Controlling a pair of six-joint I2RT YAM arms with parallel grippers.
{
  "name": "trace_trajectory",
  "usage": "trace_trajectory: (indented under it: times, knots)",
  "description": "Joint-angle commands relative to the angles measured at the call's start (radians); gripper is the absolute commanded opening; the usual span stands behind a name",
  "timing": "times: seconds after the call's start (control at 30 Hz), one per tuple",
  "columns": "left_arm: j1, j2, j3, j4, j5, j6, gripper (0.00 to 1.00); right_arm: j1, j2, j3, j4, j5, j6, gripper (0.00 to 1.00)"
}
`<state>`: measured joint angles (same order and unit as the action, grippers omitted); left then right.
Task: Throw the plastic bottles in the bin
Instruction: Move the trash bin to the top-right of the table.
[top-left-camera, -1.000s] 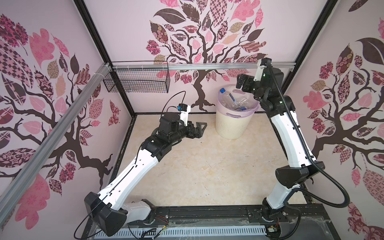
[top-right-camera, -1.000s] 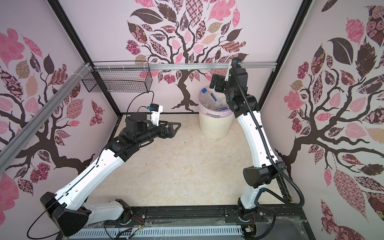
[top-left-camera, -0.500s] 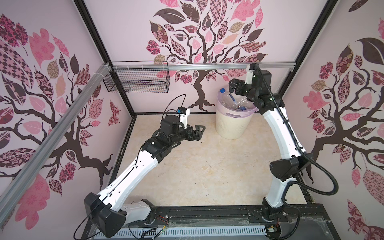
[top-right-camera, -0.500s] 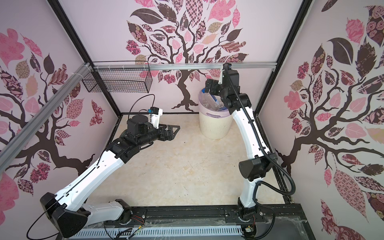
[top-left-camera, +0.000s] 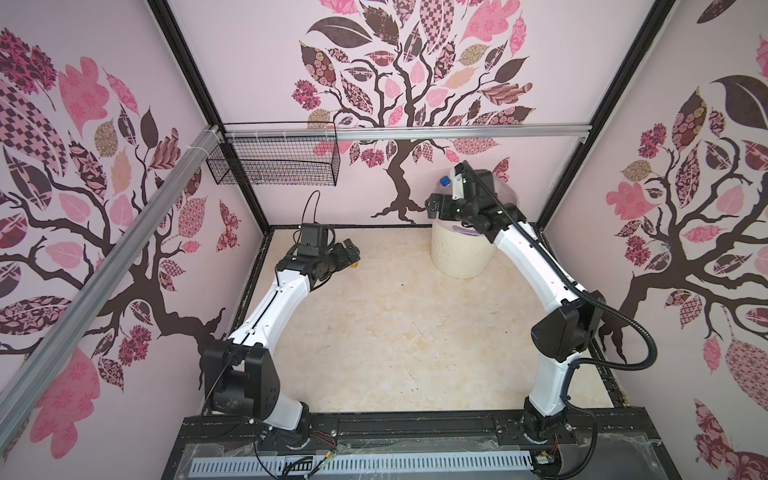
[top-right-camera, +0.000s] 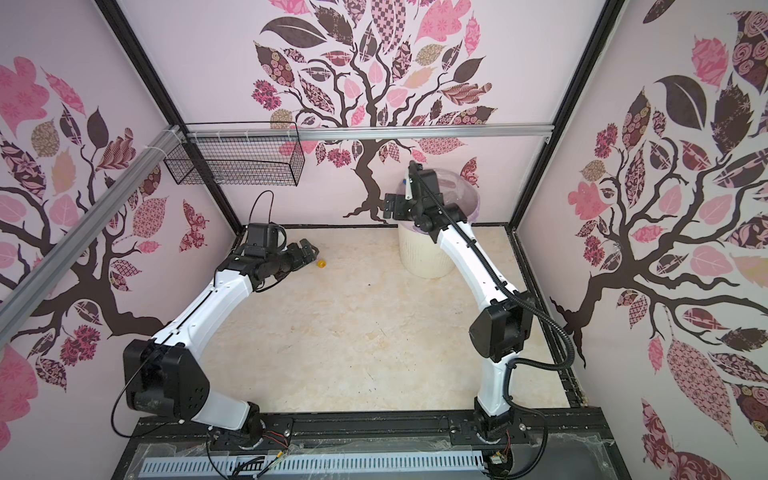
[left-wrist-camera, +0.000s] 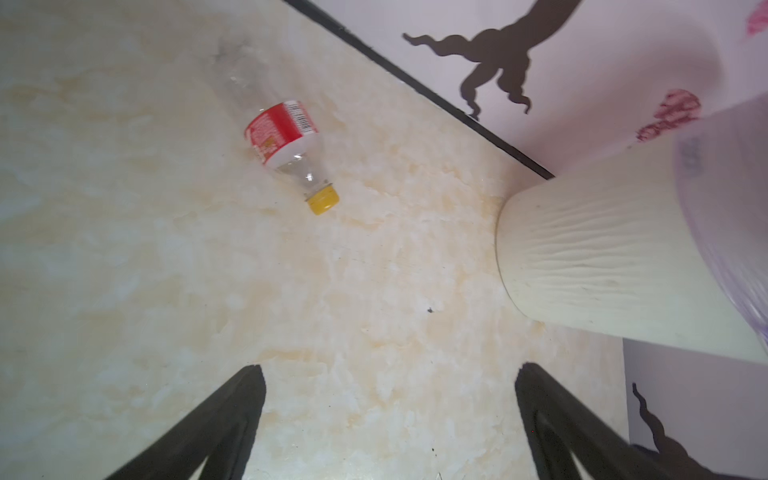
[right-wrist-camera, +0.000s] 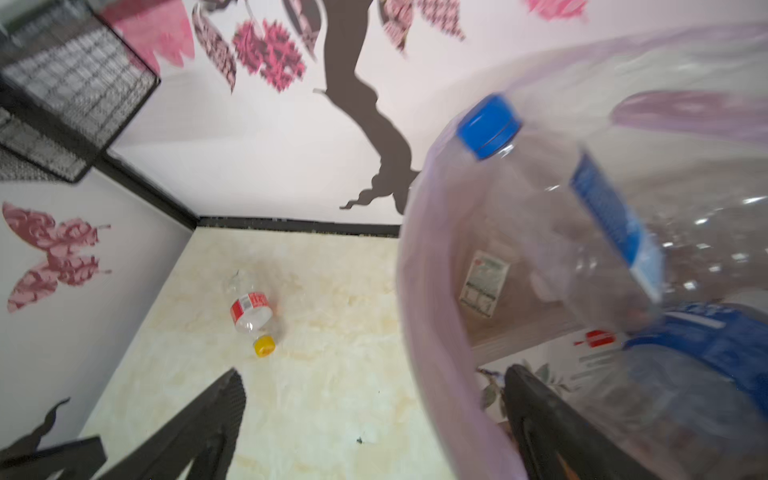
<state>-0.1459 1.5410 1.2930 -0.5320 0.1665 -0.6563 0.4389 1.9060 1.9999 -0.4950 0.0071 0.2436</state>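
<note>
In the bin (top-left-camera: 461, 253), spotted several bottles (right-wrist-camera: 582, 216) already, nearly done. Only one red-labelled bottle (left-wrist-camera: 286, 137) left out on the bench (left-wrist-camera: 374, 291), ahead of the left claw (left-wrist-camera: 390, 370). Saw both claws spread wide, empty, right claw (right-wrist-camera: 374, 372) at the bin's rim.

Bin (top-left-camera: 459, 253): one is standing.
Binned bottles (right-wrist-camera: 540, 199): at least two are showing; others unclear.
Loose bottle (left-wrist-camera: 286, 137): one is lying on the counter (top-left-camera: 395, 332).
Wire basket (top-left-camera: 274, 166): one is hanging.

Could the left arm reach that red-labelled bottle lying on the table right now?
Probably yes: the left end effector is open and pointed toward the bottle, with only bare table between; the bin stands aside.
</note>
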Motion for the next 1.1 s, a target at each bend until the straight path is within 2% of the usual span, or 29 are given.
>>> trace_trajectory:
  times: [0.0, 0.2, 0.3, 0.37, 0.43, 0.5, 0.63, 0.77, 1.07]
  knots:
    - [0.043, 0.052, -0.005, 0.003, 0.025, -0.104, 0.98, 0.064, -0.099, -0.065, 0.037, 0.016, -0.021, 1.0]
    - [0.047, 0.21, 0.108, -0.041, -0.109, -0.19, 0.98, 0.153, -0.167, -0.238, 0.125, 0.015, -0.012, 1.0]
    - [0.046, 0.288, 0.158, -0.042, -0.113, -0.221, 0.98, 0.18, -0.195, -0.307, 0.169, 0.032, -0.031, 0.99]
    - [0.046, 0.323, 0.173, -0.022, -0.091, -0.236, 0.98, 0.179, -0.191, -0.323, 0.179, 0.096, -0.084, 0.99]
    - [0.044, 0.341, 0.196, -0.039, -0.083, -0.232, 0.98, 0.169, -0.16, -0.272, 0.125, 0.24, -0.169, 1.0]
    - [0.039, 0.335, 0.191, -0.029, -0.101, -0.217, 0.98, 0.141, -0.162, -0.267, 0.117, 0.254, -0.188, 1.0]
    - [0.04, 0.314, 0.161, -0.004, -0.129, -0.213, 0.98, 0.095, -0.188, -0.295, 0.146, 0.181, -0.137, 0.99]
    - [0.039, 0.293, 0.145, -0.007, -0.101, -0.193, 0.98, 0.094, -0.138, -0.232, 0.08, 0.234, -0.162, 0.99]
    - [0.04, 0.232, 0.09, 0.013, -0.079, -0.181, 0.98, 0.053, -0.11, -0.223, 0.049, 0.349, -0.182, 0.99]
